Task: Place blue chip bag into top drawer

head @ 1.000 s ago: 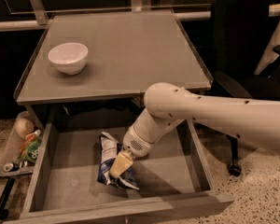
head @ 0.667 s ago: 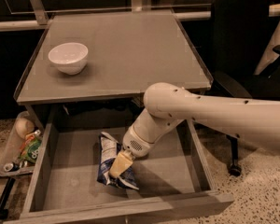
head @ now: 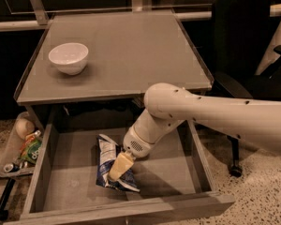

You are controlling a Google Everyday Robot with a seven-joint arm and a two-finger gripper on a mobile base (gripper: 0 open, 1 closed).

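Observation:
The top drawer (head: 65,182) is pulled open below the grey tabletop. The blue chip bag (head: 104,157), dark blue with white panels, lies on the drawer's flat bottom near its middle. My white arm reaches in from the right and down into the drawer. My gripper (head: 118,168) with its yellowish fingers is down on the bag, over its right half. The part of the bag under the gripper is hidden.
A white bowl (head: 68,57) stands on the tabletop (head: 131,50) at the left. A black office chair (head: 246,46) stands to the right of the table. A low tray with clutter (head: 23,149) sits at the left of the drawer.

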